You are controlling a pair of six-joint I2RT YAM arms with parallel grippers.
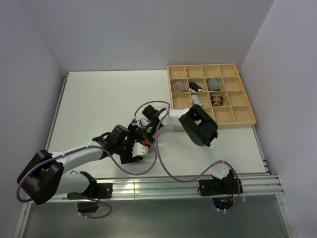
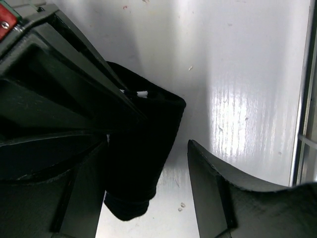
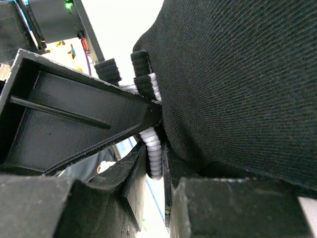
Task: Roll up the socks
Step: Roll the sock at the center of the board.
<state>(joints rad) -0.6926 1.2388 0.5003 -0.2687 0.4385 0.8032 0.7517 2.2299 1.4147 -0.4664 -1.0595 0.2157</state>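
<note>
A black sock [image 2: 136, 163] with a white stripe at its cuff hangs just above the white table. My right gripper [image 3: 154, 148] is shut on the sock's [image 3: 233, 84] white-ribbed cuff edge. My left gripper [image 2: 146, 146] stands open around the sock. The fabric rests against its left finger, and a gap of bare table separates it from the right finger [image 2: 223, 198]. In the top view both grippers, left [image 1: 138, 145] and right [image 1: 143, 127], meet at the table's middle, and the sock is lost among the black parts there.
A light wooden grid tray [image 1: 250, 106] sits at the back right. It holds rolled socks: a pale one [image 1: 179, 87], a black-and-white one [image 1: 195, 86], a grey one [image 1: 213, 83], a striped white one [image 1: 197, 99] and a brown-orange one [image 1: 216, 100]. Purple cables [image 1: 163, 163] loop across the near table.
</note>
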